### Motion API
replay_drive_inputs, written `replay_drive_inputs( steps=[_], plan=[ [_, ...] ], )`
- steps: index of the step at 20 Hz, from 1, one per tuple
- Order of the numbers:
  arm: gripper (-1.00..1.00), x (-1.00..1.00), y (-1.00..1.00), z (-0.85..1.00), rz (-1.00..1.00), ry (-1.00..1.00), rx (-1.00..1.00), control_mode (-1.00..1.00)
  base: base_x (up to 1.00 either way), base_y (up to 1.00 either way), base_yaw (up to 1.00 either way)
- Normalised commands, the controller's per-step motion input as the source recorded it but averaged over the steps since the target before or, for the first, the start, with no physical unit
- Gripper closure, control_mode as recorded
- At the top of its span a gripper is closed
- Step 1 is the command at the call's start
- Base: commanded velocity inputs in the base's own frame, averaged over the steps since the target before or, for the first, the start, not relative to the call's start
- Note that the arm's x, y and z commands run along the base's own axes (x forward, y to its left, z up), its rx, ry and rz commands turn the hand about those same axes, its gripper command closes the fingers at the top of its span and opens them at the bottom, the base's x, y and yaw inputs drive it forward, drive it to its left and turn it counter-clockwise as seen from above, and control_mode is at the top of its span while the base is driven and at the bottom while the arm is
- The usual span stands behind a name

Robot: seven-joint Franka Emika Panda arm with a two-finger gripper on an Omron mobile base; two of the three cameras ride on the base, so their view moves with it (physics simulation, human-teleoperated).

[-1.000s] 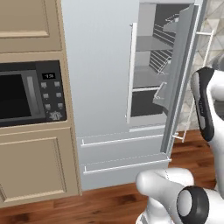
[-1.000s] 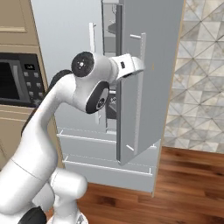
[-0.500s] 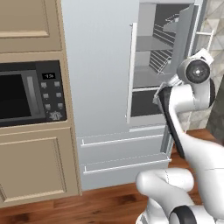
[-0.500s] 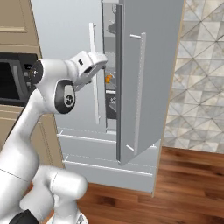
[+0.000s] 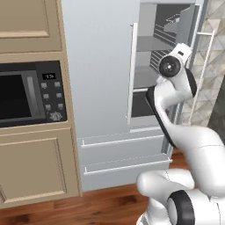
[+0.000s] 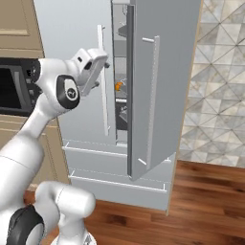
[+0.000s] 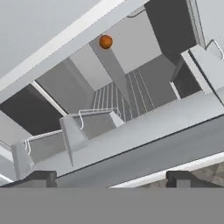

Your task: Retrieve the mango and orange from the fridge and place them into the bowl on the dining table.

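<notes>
- Closest to me, at the bottom of the hand view, my gripper (image 7: 111,177) stands with its two dark fingertips (image 7: 41,177) spread wide apart and nothing between them.
- Just beyond the tips runs a pale grey ledge of the fridge (image 5: 101,66), crossing the hand view on a slant, with a darker band under it.
- Past that ledge I look into the grey interior: wire-railed door bins (image 7: 83,127) sit low on the left of my view, and a ribbed shelf lies behind them.
- Deepest in, the orange (image 7: 105,41) rests on a flat grey shelf near the back wall; it is a small, smooth, bright orange ball, well apart from my fingertips.
- From the right base view, the same orange (image 6: 118,86) shows as a small orange spot through the gap between the two doors, on a shelf at about the height of my hand (image 6: 93,69).
- My hand hangs in front of the closed left door, near its long vertical bar handle (image 6: 103,81), not touching it.
- Right door (image 6: 153,86) stands swung open toward the room.
- Off to the left of the fridge, a black-fronted microwave (image 5: 26,94) sits built into beige cabinets (image 5: 35,171).
</notes>
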Motion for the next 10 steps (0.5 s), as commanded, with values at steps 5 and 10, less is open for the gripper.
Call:
replay_drive_inputs(
  steps=[5,10],
  plan=[
    [-1.0,0.61,0.0,0.0,-0.09,0.26,-0.08,-1.0,0.0,0.0,0.0],
    [-1.0,0.6,0.0,0.0,-0.09,0.14,-0.11,-1.0,0.0,0.0,0.0]
  ],
)
